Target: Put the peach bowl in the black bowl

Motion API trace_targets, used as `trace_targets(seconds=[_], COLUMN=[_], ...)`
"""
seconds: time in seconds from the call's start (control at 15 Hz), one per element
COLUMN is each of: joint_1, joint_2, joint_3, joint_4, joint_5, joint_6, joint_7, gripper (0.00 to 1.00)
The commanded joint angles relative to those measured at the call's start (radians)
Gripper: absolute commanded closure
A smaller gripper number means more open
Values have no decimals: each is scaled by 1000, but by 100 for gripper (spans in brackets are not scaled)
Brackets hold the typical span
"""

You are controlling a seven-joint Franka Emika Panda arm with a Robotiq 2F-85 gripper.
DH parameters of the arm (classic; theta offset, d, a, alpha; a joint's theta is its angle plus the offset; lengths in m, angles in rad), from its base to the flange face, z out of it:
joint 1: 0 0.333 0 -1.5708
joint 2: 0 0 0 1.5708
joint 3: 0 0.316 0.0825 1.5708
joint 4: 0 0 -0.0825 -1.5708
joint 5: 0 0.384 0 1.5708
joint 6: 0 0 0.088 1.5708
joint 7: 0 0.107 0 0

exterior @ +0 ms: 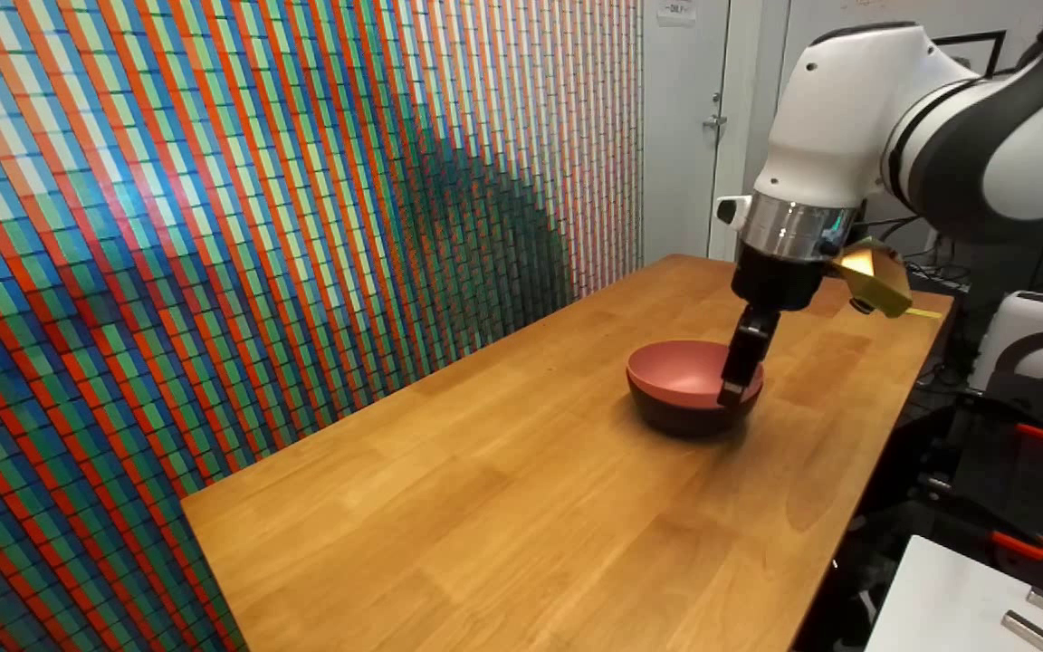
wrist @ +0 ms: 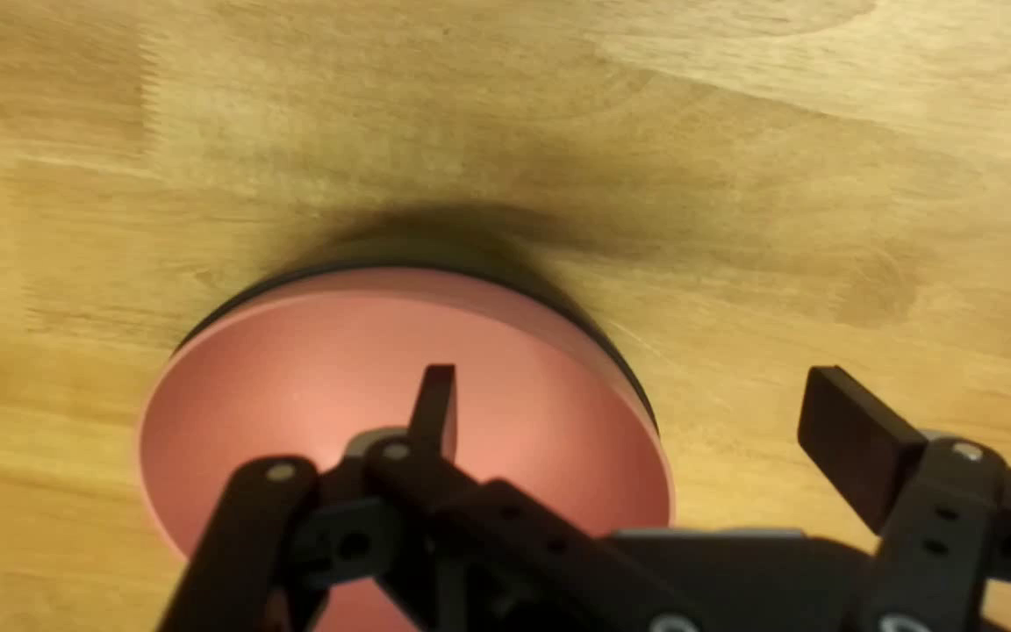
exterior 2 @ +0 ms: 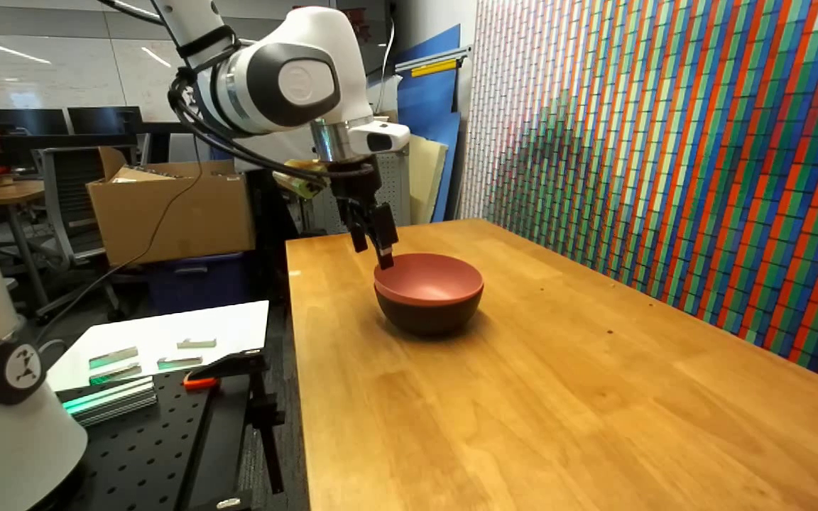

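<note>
The peach bowl [exterior: 677,367], salmon-pink, sits inside the black bowl [exterior: 680,418] on the wooden table. In an exterior view the peach bowl [exterior 2: 437,277] rises slightly above the rim of the black bowl [exterior 2: 427,319]. In the wrist view the peach bowl [wrist: 321,369] covers most of the black bowl, of which a thin dark edge [wrist: 583,323] shows. My gripper [wrist: 633,399] is open and holds nothing. One finger is over the peach bowl's inside, the other outside its rim. In both exterior views the gripper [exterior: 732,394] [exterior 2: 373,254] is at the bowls' rim; contact is unclear.
The wooden table [exterior: 449,516] runs along a wall of coloured tiles [exterior: 259,226]. Beside it stands a black cart [exterior 2: 139,447] with a white board [exterior 2: 231,326] and several metal pieces. A cardboard box [exterior 2: 175,213] stands behind.
</note>
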Motion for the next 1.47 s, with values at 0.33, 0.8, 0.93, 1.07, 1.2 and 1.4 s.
trace_targets(seconds=[0.33, 0.8, 0.93, 1.07, 1.2, 1.4], joint_1=[-50, -208, -238, -252, -244, -246], joint_2=[-334, -260, -216, -176, -219, -186], joint_3=[-114, -161, -162, -165, -168, -169], joint_4=[121, 393, 465, 528, 458, 492], joint_5=[251, 137, 106, 86, 107, 104], joint_6=[-510, -755, -810, -882, -827, -845], joint_7=[-258, -175, -149, -143, -169, -163], gripper=[0, 0, 0, 0, 0, 0])
